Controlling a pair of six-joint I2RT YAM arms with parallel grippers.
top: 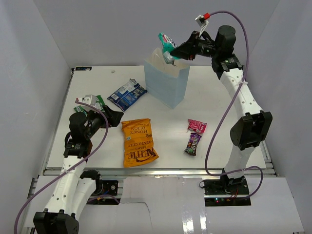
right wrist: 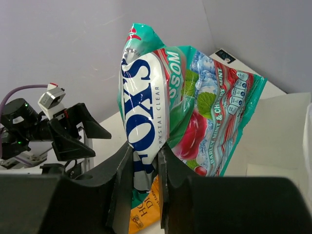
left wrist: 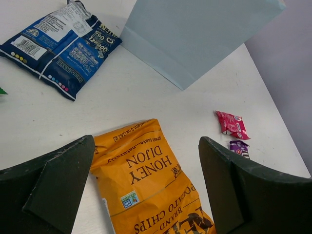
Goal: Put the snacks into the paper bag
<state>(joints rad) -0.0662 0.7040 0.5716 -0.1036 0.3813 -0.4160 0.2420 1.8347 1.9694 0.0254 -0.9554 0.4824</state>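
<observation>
R jaws clamp teal-green Fox's packet (top: 166, 47) over blue paper bag (top: 168, 87); L jaws wide open w/ nothing, by orange chip bag (top: 138, 142).

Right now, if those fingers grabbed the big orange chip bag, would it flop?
The orange chip bag lies flat and creased, so probably light and floppy. Its glossy film might slip. A hard pinch could crush its contents.

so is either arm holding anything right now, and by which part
The right gripper pinches the teal-green packet by one end, above the paper bag. The left gripper is open and holds nothing.
</observation>
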